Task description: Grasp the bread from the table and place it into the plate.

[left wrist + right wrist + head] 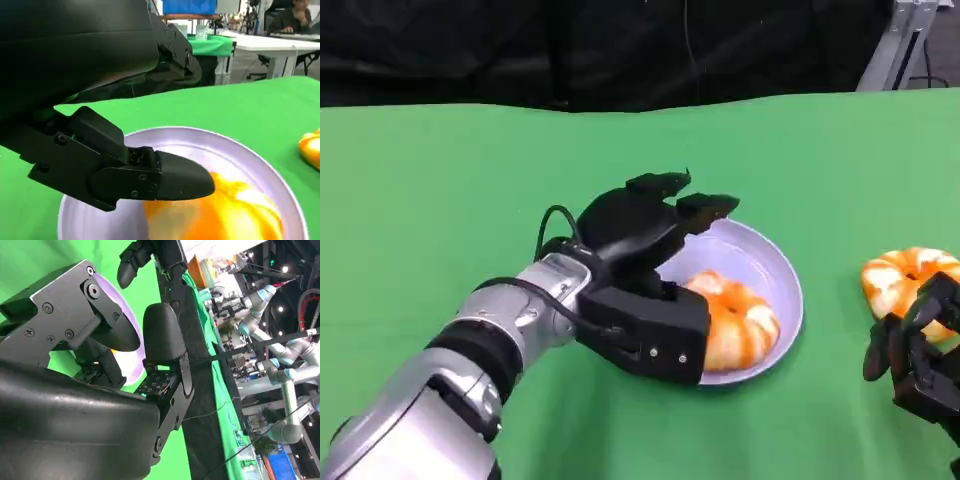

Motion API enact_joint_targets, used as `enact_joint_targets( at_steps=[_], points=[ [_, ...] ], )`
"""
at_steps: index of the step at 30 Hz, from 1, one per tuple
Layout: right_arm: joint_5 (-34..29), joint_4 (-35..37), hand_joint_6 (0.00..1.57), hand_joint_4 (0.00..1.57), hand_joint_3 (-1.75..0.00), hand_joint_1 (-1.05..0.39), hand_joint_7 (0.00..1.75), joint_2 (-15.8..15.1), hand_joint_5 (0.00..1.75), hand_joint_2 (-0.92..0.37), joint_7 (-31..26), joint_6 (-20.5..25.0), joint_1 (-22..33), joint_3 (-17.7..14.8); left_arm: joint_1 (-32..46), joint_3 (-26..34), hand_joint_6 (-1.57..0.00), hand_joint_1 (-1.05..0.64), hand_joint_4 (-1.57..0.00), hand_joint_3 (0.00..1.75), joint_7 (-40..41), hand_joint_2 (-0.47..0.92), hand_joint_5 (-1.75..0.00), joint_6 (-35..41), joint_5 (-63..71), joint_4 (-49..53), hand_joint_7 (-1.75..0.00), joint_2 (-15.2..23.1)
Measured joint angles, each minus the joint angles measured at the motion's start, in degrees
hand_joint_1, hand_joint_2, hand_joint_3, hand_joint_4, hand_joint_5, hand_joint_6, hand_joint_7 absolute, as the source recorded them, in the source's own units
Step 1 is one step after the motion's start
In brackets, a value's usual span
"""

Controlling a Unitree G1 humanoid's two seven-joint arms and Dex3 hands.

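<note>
The left robot hand (655, 270) hovers with fingers spread wide and empty just above the bread (735, 320) lying in the plate (775, 265), apparently released there, while the right robot hand (920, 350), fingers loosely curled, rests near another bread (900, 280) on the desk (440, 200).

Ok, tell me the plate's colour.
Pale lavender. The plate shows best in the head view, holding an orange-and-white ring bread.

The table (440, 200) is covered in bright green. The plate (775, 265) is pale lavender. The bread (740, 325) in it is orange with white streaks, as is the second bread (900, 275) at its 3 o'clock. Both hands, left hand (640, 270) and right hand (920, 360), are black; the forearm (450, 370) is silver.
</note>
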Motion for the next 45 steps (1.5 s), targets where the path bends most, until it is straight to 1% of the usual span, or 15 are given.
enact_joint_targets(
  at_steps=[3, 4, 6, 8, 10, 11, 12, 14, 15, 22, 30, 34, 38, 43, 45],
  points=[
    [0.0, 0.0, 0.79, 0.92, -1.44, -0.03, 1.67, 0.0, 1.75, -0.41, 0.0, 0.0, 0.0, 0.0, 0.0, -0.1, -0.41, -0.99, -0.39, 0.43, 0.3, 0.92, -0.09, -0.4, 0.1, -0.6, -0.05, 0.7],
    [0.0, 0.0, 0.79, 0.92, -1.44, -0.03, 1.67, 0.0, 1.75, -0.41, 0.0, 0.0, 0.0, 0.0, 0.0, 0.0, -0.48, -0.89, -0.5, 0.39, 0.8, 0.92, -0.1, -1.0, 0.1, -0.8, -0.05, 1.1],
    [0.0, 0.0, 0.79, 0.92, -1.44, -0.03, 1.67, 0.0, 1.75, -0.41, 0.2, 0.0, 0.0, 0.0, 0.3, 0.5, -0.74, -0.46, -0.82, 0.38, 2.4, 0.92, -0.17, -3.4, -0.2, -2.1, -0.09, 2.0],
    [0.0, 0.0, 0.8, 0.92, -1.44, -0.03, 1.67, 0.0, 1.75, -0.41, 0.4, 0.0, 0.0, 0.0, 1.0, 2.2, -0.88, -0.29, -0.97, 0.43, 3.3, 0.92, -0.24, -6.8, -1.9, -3.2, -0.14, 2.7],
    [0.0, 0.0, 0.8, 0.92, -1.44, -0.03, 1.67, 0.0, 1.75, -0.41, 0.4, 0.0, 0.0, 0.0, 2.2, 4.5, -0.98, -0.11, -0.8, 0.55, 2.2, 0.92, -1.1, -9.6, -4.9, -3.6, -0.47, 2.7],
    [0.0, 0.0, 0.8, 0.92, -1.45, -0.02, 1.67, 0.0, 1.75, -0.4, 0.4, 0.0, 0.0, 0.0, 3.4, 6.8, -0.94, -0.08, -0.75, 0.58, 0.1, 0.92, -1.31, -11.7, -8.6, -3.8, -0.66, 2.6],
    [0.0, 0.0, 0.8, 0.93, -1.46, -0.02, 1.67, 0.0, 1.75, -0.4, 0.4, 0.0, 0.1, -0.1, 4.6, 9.1, -0.8, -0.05, -0.74, 0.9, -2.4, 0.77, -1.57, -13.8, -12.3, -4.0, -1.25, 2.4],
    [0.0, 0.0, 0.8, 0.93, -1.47, -0.02, 1.66, 0.0, 1.75, -0.4, 0.3, 0.0, 0.1, -0.1, 7.0, 13.6, -0.69, -0.05, -0.77, 1.23, -8.3, 0.61, -1.71, -17.8, -19.7, -4.4, -1.64, 2.0],
    [0.0, -0.1, 0.8, 0.93, -1.47, -0.02, 1.66, 0.0, 1.75, -0.39, 0.2, 0.0, 0.1, -0.2, 8.2, 15.5, -0.67, -0.07, -0.78, 1.28, -11.3, 0.59, -1.73, -19.1, -23.0, -5.0, -1.69, 1.9],
    [0.0, 0.0, 0.8, 0.93, -1.48, -0.02, 1.66, 0.0, 1.75, -0.4, 0.3, 0.0, 0.1, -0.2, 15.6, 24.8, -0.64, -0.13, -0.76, 1.31, -34.5, 0.52, -1.75, -15.3, -42.0, -14.1, -1.72, 2.5],
    [0.0, 0.4, 0.8, 0.92, -1.48, -0.02, 1.66, 0.0, 1.75, -0.41, 0.5, -0.1, -0.2, -0.2, 29.3, 36.5, -0.72, -0.12, -0.84, 1.24, -60.2, 0.56, -1.75, 13.0, -70.7, -34.0, -1.67, 3.0],
    [0.1, 1.1, 0.8, 0.93, -1.48, -0.02, 1.66, 0.0, 1.75, -0.41, 1.0, -0.7, -0.5, -0.3, 34.5, 41.3, -0.83, -0.11, -0.86, 1.29, -65.6, 0.52, -1.75, 24.9, -77.7, -38.8, -1.54, 4.9],
    [0.2, 1.6, 0.8, 0.93, -1.47, -0.03, 1.66, -0.1, 1.75, -0.42, 1.3, -0.9, -0.5, -0.6, 38.6, 44.2, -0.86, -0.08, -0.85, 1.33, -69.2, 0.48, -1.75, 30.2, -79.4, -40.2, -1.53, 6.7],
    [0.1, 1.6, 0.8, 0.93, -1.46, -0.03, 1.66, -0.3, 1.75, -0.42, 1.1, -0.2, -0.6, -0.5, 39.8, 47.4, -0.85, -0.13, -0.81, 1.11, -74.7, 0.57, -1.75, 35.7, -81.7, -37.3, -1.48, 7.1],
    [0.1, 1.6, 0.8, 0.92, -1.47, -0.02, 1.67, -0.5, 1.75, -0.42, 0.9, -0.1, -0.6, -0.6, 39.6, 49.2, -0.88, -0.12, -0.81, 1.13, -76.4, 0.57, -1.75, 39.9, -83.7, -35.2, -1.44, 7.2]
  ],
)
